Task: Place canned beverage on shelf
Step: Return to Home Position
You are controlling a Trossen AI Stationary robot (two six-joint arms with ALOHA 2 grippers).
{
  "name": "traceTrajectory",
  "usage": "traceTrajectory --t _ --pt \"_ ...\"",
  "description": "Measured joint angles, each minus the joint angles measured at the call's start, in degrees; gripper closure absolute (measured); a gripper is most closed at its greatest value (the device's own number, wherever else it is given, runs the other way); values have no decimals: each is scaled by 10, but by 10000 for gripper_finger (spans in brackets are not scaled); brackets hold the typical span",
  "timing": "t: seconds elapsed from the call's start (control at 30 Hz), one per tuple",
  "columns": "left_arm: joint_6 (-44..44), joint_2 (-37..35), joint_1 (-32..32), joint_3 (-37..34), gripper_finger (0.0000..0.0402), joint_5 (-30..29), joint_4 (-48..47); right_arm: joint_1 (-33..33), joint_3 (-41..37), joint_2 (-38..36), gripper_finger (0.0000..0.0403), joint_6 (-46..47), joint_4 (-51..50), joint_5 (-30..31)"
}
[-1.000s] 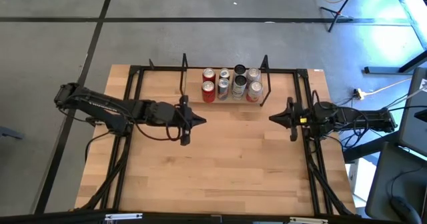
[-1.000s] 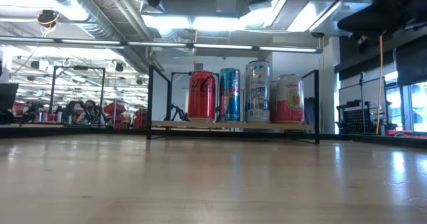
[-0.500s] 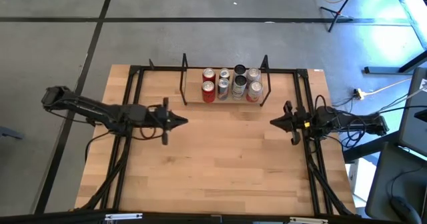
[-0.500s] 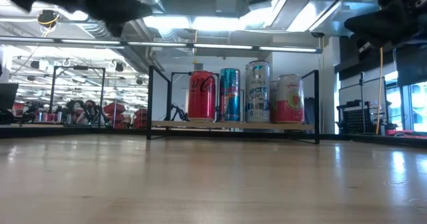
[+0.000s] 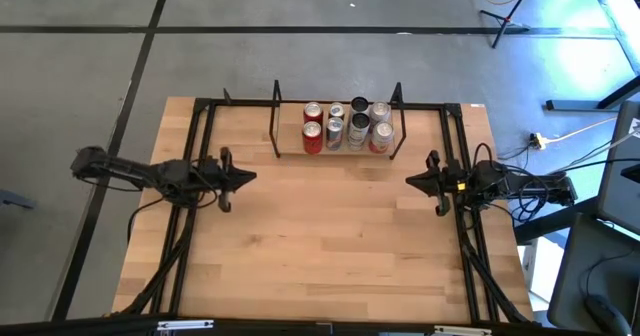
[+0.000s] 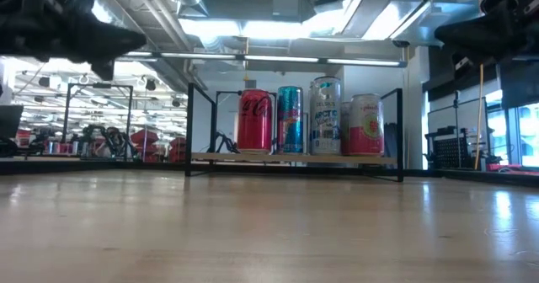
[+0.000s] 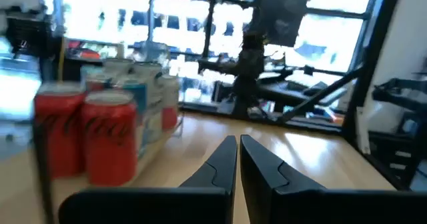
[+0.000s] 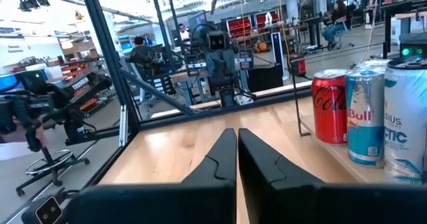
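Observation:
Several cans [image 5: 346,126] stand upright on the shelf [image 5: 290,154], a low light-wood plank with black wire end frames, at the table's far middle. In the low view a red can [image 6: 254,121], a blue can [image 6: 290,120], a white can [image 6: 325,116] and a pink can [image 6: 365,125] line its front. My left gripper [image 5: 250,174] is shut and empty at the table's left. My right gripper [image 5: 408,180] is shut and empty at the table's right. Both point toward the table's middle, clear of the shelf.
Black rails [image 5: 196,146] frame the wooden tabletop [image 5: 330,236] on the left, right and far sides. The tabletop between the two grippers and toward the near edge is bare wood. People and workstations show in the room beyond the table.
My left gripper has drawn back toward the table's left edge, away from the shelf, staying shut. My right arm has stayed nearly where it was. The cans and shelf have kept still.

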Motion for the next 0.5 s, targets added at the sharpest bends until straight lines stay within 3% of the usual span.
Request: traceTrajectory --t 0.17,0.27,0.5 --pt "-11 -92 0 -4 391 -25 -132 0 0 0 398 0 -1 0" --pt "-6 -132 0 -4 391 -30 -165 0 -11 0 397 1 3 0" --pt "-12 -153 -1 -3 391 44 -173 0 -41 0 397 19 12 -49"
